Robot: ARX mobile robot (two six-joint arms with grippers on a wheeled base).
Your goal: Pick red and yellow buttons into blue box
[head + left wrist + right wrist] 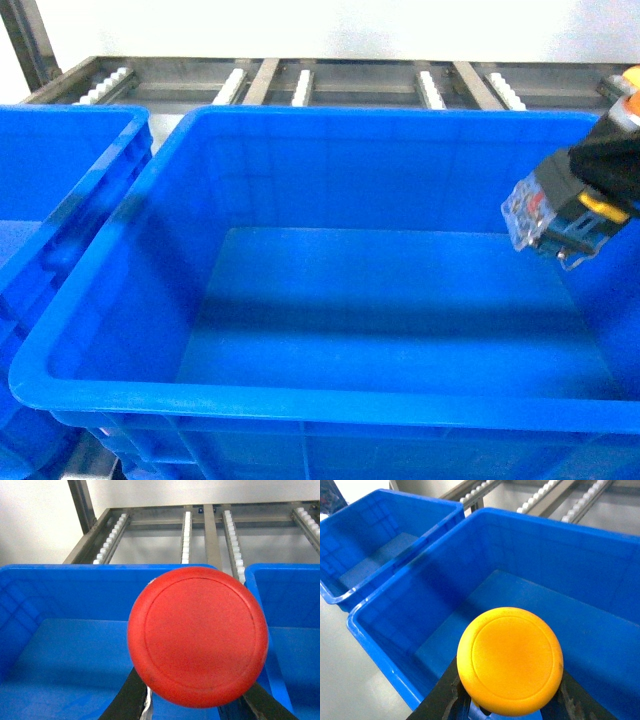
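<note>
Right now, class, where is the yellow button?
The yellow button is held in the right tool, on the right of the head view, hanging above the right end of the big blue box, not yet dropped inside.

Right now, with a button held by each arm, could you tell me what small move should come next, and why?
Probably open the right tool to drop the yellow button. In the head view it hangs inside the rim of the blue box, over the floor at the right wall, and the right wrist view shows box floor beneath the cap. The left tool's red button seems to sit above the gap between two crates, so it should wait.
</note>
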